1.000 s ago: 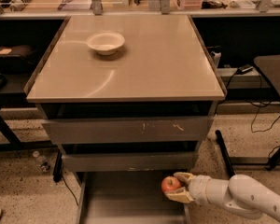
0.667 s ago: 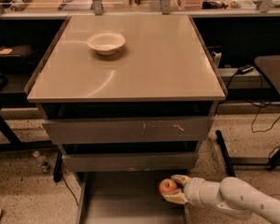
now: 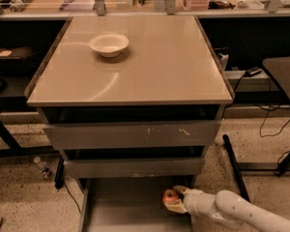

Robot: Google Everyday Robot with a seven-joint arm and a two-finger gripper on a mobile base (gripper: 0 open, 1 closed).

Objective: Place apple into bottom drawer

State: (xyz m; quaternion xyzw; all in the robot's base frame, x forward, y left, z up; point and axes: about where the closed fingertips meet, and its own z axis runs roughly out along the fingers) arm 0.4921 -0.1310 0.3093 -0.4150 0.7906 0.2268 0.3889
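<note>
Over the last second the gripper (image 3: 175, 200) has carried the apple (image 3: 170, 195) a little to the left and much lower, so it now sits further in over the right side of the open bottom drawer (image 3: 125, 203) rather than at its right edge. Its fingers are clamped on the apple, one above and one below, and the arm reaches in from the near right corner of the scene. The apple is over the drawer's grey floor, close to the right wall; whether it already touches the floor cannot be told. That shift suggests the task is in its last stage: the apple is inside the drawer's outline, and what likely remains is to lower it the rest of the way, let go and draw the arm back without knocking the fruit or the drawer wall. Nothing else has moved. By count there is one apple, one gripper and one bowl (image 3: 108, 44), which stands a little left of centre near the back of the cabinet top (image 3: 150, 71), well apart from the action. There are three drawers: the top drawer (image 3: 135, 135) and the middle drawer (image 3: 133, 167) are pushed in, and only the bottom one is pulled out.
</note>
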